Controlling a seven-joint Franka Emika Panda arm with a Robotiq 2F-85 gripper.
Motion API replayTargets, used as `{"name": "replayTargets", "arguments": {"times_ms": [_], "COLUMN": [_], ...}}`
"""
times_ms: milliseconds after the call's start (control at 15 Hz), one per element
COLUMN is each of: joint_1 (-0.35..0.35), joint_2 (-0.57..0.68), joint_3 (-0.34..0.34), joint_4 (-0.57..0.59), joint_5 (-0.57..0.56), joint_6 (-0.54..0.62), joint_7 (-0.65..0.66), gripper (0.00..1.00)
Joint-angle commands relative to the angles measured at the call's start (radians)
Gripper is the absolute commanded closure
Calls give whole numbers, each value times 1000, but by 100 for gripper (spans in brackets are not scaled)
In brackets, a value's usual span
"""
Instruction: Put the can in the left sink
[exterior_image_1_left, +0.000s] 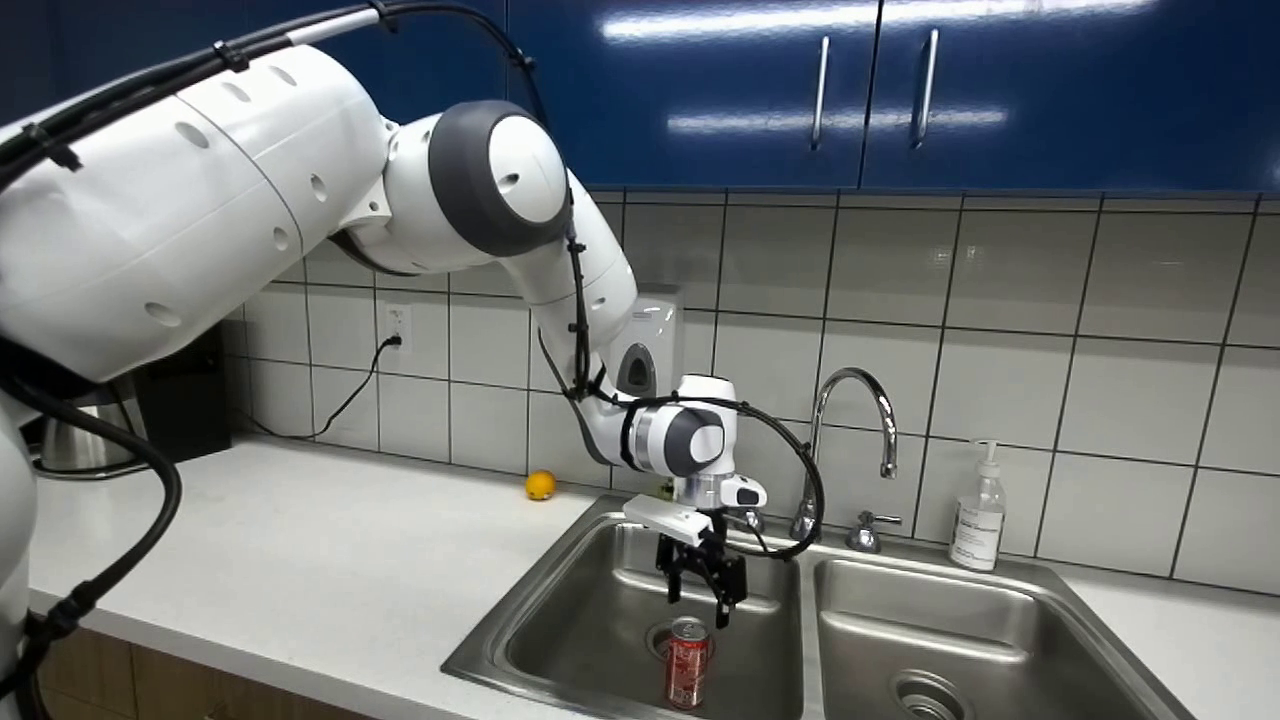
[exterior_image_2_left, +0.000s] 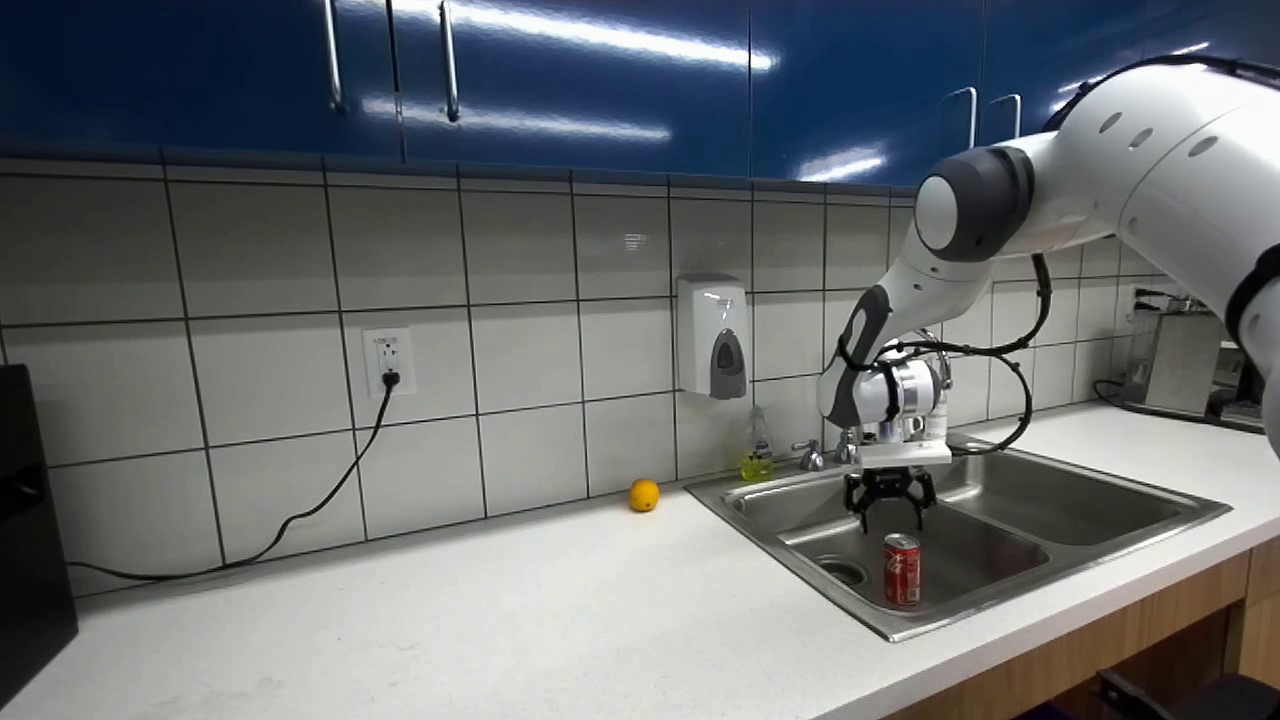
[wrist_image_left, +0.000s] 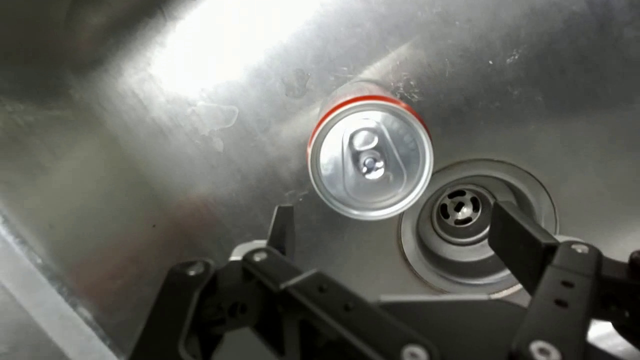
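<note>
The red can (exterior_image_1_left: 688, 665) stood upright on the floor of the left sink (exterior_image_1_left: 570, 620), just beside the drain (wrist_image_left: 460, 207), on the side toward the front edge of the worktop (exterior_image_1_left: 350, 560). Its silvery lid (wrist_image_left: 371, 160) faced up, the pull tab (wrist_image_left: 369, 150) showing in the wrist view. Over the left sink hung the end effector (exterior_image_1_left: 698, 610), its fingers (wrist_image_left: 520, 240) spread well apart and pointing down; in both exterior views they were clear of the can, their tips near its lid. In the wrist view one finger covered part of the drain.

The right sink (exterior_image_1_left: 1000, 650) lay alongside, separated by a steel divider (exterior_image_1_left: 811, 630). The faucet (exterior_image_1_left: 888, 440) rose from the rim (exterior_image_1_left: 495, 630) along the worktop's back edge, and a soap bottle (exterior_image_1_left: 978, 520) stood there too, behind the right sink. A bottle of yellow-green liquid (exterior_image_2_left: 757, 465) stood near the rim's back left corner. An orange (exterior_image_1_left: 540, 486) lay on the worktop near its back edge, left of that corner. On the tiled wall (exterior_image_2_left: 540, 345) above that edge hung a white dispenser (exterior_image_2_left: 705, 335), and a black cord (exterior_image_2_left: 297, 518) ran from the wall socket (exterior_image_2_left: 388, 350) down to the worktop.
</note>
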Motion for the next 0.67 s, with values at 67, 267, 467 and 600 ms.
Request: {"name": "replayTargets", "arguments": {"times_ms": [67,267,467,600], "joint_1": [-11,-20,-26,-25], "joint_2": [-96,-143,-185,-208], "joint_3": [15,35,53,54], "joint_4": [-29,-46,-67,-87], "joint_5": [-1,-28,-47,-63], "joint_6": [-49,-83,-140,-180], "joint_7": [-10,-114,-231,-279], "gripper": [0,0,0,0]}}
